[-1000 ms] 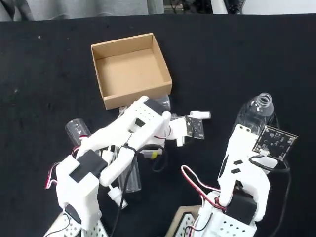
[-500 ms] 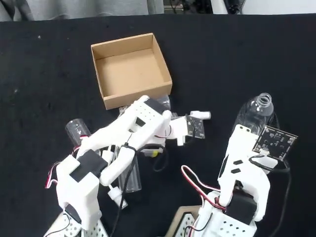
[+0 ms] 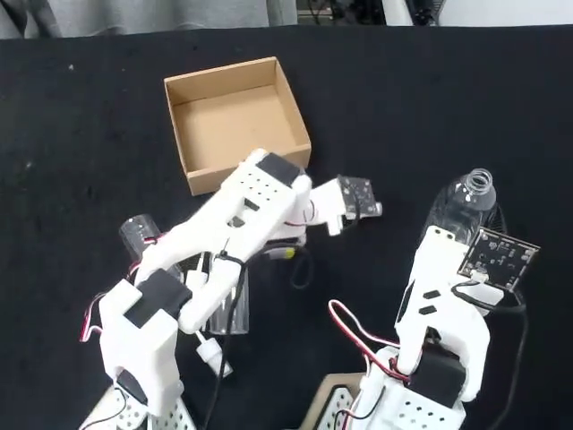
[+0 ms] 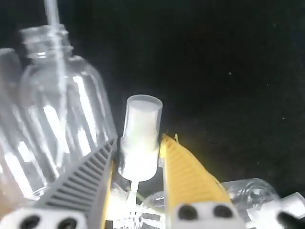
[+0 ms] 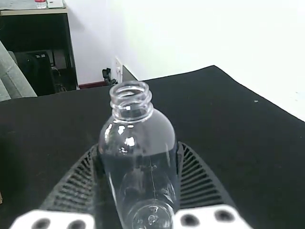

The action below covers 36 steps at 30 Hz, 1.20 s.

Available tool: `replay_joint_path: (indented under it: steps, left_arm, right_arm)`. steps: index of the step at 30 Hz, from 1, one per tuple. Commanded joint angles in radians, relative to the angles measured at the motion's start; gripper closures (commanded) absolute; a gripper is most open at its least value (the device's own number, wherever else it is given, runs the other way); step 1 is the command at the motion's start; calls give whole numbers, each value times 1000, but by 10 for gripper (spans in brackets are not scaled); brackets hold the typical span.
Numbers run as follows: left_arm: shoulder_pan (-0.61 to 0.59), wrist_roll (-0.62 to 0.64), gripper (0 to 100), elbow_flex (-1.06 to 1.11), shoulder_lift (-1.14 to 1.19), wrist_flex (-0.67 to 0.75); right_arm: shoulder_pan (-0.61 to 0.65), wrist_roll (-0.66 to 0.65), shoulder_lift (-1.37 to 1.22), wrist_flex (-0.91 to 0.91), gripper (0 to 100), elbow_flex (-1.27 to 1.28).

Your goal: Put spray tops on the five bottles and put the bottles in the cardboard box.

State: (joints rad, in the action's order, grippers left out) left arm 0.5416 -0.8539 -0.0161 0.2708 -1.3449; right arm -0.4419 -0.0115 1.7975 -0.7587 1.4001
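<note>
**Mia:** What is the biggest thing near the hands?

**Sam:** The black table (image 3: pixel 466 98). Everything rests on it, so both arms can get to it all.

**Mia:** And the cardboard box (image 3: pixel 243 175)?

**Sam:** It sits near the left gripper (image 4: pixel 137 145), off to that gripper's left and a bit farther out. Its top is open and nothing is inside. I think it waits close by so a finished bottle only needs a short trip.

**Mia:** Why does the right gripper (image 5: pixel 138 164) hold that bottle (image 5: pixel 137 129)?

**Sam:** Its two fingers squeeze the bottle's round belly from both sides. The bottle stands up with its open mouth on top and no cap on it. I think it is kept that way so a top can go down into it. It is to the right of the left gripper, well apart from it.

**Mia:** Are there more?

**Sam:** Yes. Some bare bottles (image 3: pixel 139 235) lie on their sides under the left arm, back behind its gripper. They look like they are waiting for their turn.

**Mia:** What does the left gripper have?

**Sam:** A white spray top (image 4: pixel 139 138). The fingers pinch it tight on its sides. The cap end sticks out past the tips, and the thin tube points back toward the wrist. I think it must be turned before the tube can go in the mouth.
</note>
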Motion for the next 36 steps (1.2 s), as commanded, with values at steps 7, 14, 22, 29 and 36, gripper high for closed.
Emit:
replay_joint_path:
  steps: [7,14,22,29,36]
  left_arm:
    - [-15,109,971,-159,-14,-8]
    - [-16,206,971,-249,-14,-2]
    - [-27,316,971,-367,-14,-2]
    - [-84,451,971,-484,-12,-8]
    - [-117,574,970,-544,-12,-9]
  right_arm:
    - [-15,0,54,35,986,-35]
    - [-15,0,54,35,986,-35]
    - [-15,0,54,35,986,-35]
    - [-15,0,54,35,986,-35]
    - [-15,0,54,35,986,-35]
